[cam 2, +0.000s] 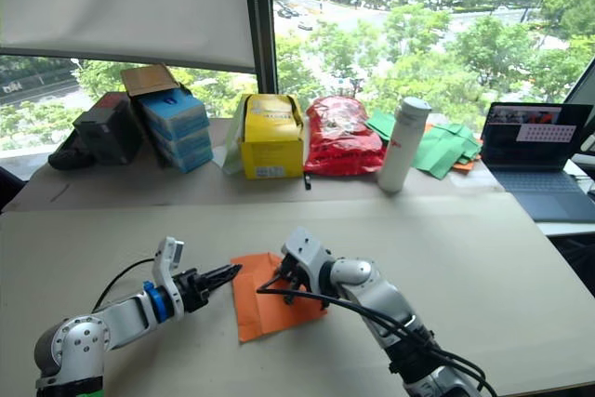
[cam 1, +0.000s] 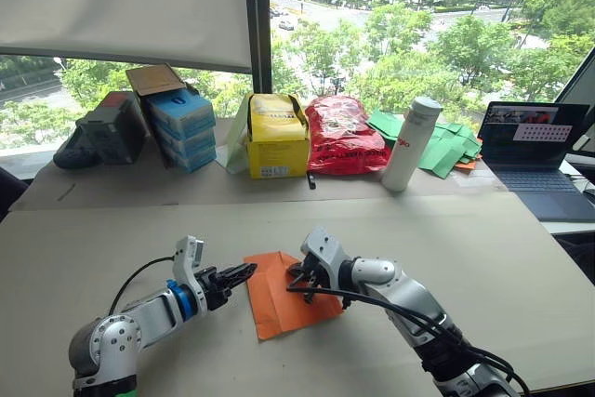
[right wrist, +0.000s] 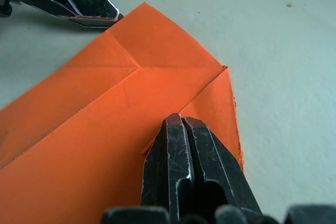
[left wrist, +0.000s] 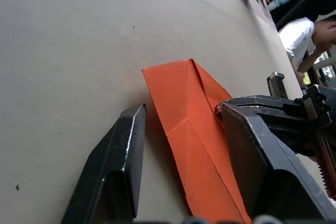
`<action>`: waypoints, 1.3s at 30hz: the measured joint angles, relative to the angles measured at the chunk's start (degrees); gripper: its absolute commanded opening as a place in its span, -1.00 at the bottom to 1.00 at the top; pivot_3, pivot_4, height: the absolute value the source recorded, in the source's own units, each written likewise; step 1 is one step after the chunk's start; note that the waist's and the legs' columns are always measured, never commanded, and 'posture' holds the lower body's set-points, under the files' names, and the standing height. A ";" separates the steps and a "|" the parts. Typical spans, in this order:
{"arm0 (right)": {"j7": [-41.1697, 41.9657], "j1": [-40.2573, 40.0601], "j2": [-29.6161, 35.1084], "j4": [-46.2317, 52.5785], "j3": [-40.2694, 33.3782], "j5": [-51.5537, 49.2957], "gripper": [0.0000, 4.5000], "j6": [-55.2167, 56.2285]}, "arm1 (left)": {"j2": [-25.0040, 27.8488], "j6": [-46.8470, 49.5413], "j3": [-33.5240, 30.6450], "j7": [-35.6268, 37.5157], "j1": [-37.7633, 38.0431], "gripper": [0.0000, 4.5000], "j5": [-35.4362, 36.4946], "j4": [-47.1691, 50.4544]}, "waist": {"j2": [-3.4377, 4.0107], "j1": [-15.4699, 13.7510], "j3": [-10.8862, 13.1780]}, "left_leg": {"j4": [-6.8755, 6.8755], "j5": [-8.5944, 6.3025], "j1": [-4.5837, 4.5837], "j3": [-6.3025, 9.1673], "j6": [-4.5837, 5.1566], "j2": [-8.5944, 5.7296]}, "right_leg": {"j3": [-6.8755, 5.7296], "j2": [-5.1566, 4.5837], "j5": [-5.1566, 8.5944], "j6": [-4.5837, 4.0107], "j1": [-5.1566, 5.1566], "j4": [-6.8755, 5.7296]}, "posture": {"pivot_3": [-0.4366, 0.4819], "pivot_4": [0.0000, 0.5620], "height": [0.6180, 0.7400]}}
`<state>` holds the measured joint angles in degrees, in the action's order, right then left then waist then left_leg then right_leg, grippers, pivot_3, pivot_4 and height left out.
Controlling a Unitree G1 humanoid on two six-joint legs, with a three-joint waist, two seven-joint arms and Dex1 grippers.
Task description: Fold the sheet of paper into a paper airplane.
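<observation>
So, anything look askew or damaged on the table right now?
Nothing is damaged. The sheet of paper lies flat but at an angle to the table edge, one corner folded over. The right end effector presses on it shut; the left end effector straddles its edge, open.

One orange sheet of paper [cam 1: 284, 295], one white bottle [cam 1: 411, 144], one laptop [cam 1: 539, 160].

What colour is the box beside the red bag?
Yellow box; clearest in the left eye view.

A bright orange creased sheet of paper [cam 1: 282, 293] is lying on a pale beige tabletop [cam 1: 465, 239], while a yellow carton [cam 1: 277, 137], a red crinkly bag [cam 1: 342, 135], a white bottle [cam 1: 411, 144], green papers [cam 1: 446, 143] and blue boxes [cam 1: 183, 127] are lining the back.
</observation>
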<state>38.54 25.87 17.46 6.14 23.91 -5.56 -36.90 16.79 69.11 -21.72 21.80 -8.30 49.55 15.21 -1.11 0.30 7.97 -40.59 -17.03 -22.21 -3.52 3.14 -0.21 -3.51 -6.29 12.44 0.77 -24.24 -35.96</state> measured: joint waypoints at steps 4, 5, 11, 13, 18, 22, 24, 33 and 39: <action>-0.12 0.00 -0.03 0.00 -0.01 0.00 -1.00 0.00 | 0.03 -0.23 2.42 -0.32 -0.93 -0.97 -0.01 -0.49 | 0.00 0.01 0.00 | 0.00 0.00 -0.02 0.00 0.00 0.00 | 0.00 0.00 0.00 0.00 -0.01 0.02 | -0.05 -0.47 1.00; -0.13 0.00 -0.03 0.00 -0.01 -0.01 -1.00 0.00 | 0.07 -0.27 2.75 -0.33 -1.19 -0.99 -0.01 -0.49 | 0.00 0.02 0.00 | 0.00 0.00 -0.02 0.00 0.00 0.01 | 0.00 0.00 0.00 0.00 -0.01 0.01 | -0.05 -0.47 1.00; -0.38 0.00 -0.12 0.01 -0.07 -0.05 -1.00 -0.04 | 2.57 -3.61 6.51 0.10 -3.76 -0.99 -2.35 -0.35 | 0.00 0.11 0.00 | 0.05 0.00 -0.03 0.00 0.00 0.00 | 0.00 -0.01 0.00 0.00 -0.03 0.04 | -0.05 -0.47 1.00; -0.54 0.00 -0.28 0.05 -0.12 -0.07 -1.00 -0.14 | 8.98 -10.50 13.64 3.14 -3.47 -0.99 -9.18 0.38 | -0.01 0.29 0.01 | 0.27 0.08 -0.01 -0.03 -0.13 -0.04 | 0.01 0.02 0.00 -0.06 -0.08 0.08 | -0.05 -0.47 1.00; -1.64 0.00 -0.50 0.08 -0.88 -0.12 -1.00 -0.61 | 16.70 -28.40 24.21 10.99 -2.32 -0.99 -22.68 1.75 | 0.00 0.38 0.01 | 0.79 0.18 0.07 -0.04 -0.30 -0.03 | 0.08 -0.04 0.05 -0.22 -0.23 0.23 | -0.05 -0.47 1.00; -2.39 -0.05 -0.64 0.10 -1.57 -0.12 -1.00 -0.81 | 17.73 -37.37 27.46 14.89 -1.33 -0.99 -27.97 1.68 | 0.03 0.24 0.03 | 0.84 0.21 -0.06 -0.03 -0.34 0.02 | 0.01 -0.07 0.08 -0.27 -0.37 0.21 | -0.05 -0.47 1.00; -2.64 -0.11 -0.75 0.10 -1.73 -0.10 -1.00 -0.88 | 17.76 -41.64 28.74 16.50 -0.95 -0.99 -30.36 1.66 | 0.04 0.20 0.04 | 0.81 0.20 -0.07 -0.03 -0.31 0.01 | 0.00 -0.11 0.08 -0.27 -0.36 0.21 | -0.05 -0.47 1.00; -5.04 -0.12 -2.83 -0.14 -1.85 0.25 -1.00 -1.25 | 20.20 -55.56 33.45 21.81 0.60 -0.99 -40.51 -2.47 | 0.10 0.38 0.08 | 0.80 0.15 -0.11 -0.03 -0.20 0.02 | -0.08 -0.07 0.08 -0.26 -0.38 0.19 | -0.05 -0.47 1.00; -4.95 -0.12 -3.09 -0.13 -1.67 0.37 -1.00 -1.44 | 22.12 -57.51 33.15 24.27 0.04 -0.99 -42.48 -3.97 | 0.11 0.38 0.08 | 0.76 0.01 -0.11 -0.05 0.07 0.02 | -0.27 0.10 0.09 -0.24 -0.36 0.16 | -0.05 -0.47 1.00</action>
<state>33.59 25.75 14.37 6.01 22.23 -5.19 -38.34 38.91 11.60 11.43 46.08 -8.26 7.07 11.24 -1.00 0.69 8.06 -39.83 -17.02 -22.32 -3.57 3.21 -0.18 -3.78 -6.19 12.53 0.53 -24.61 -35.80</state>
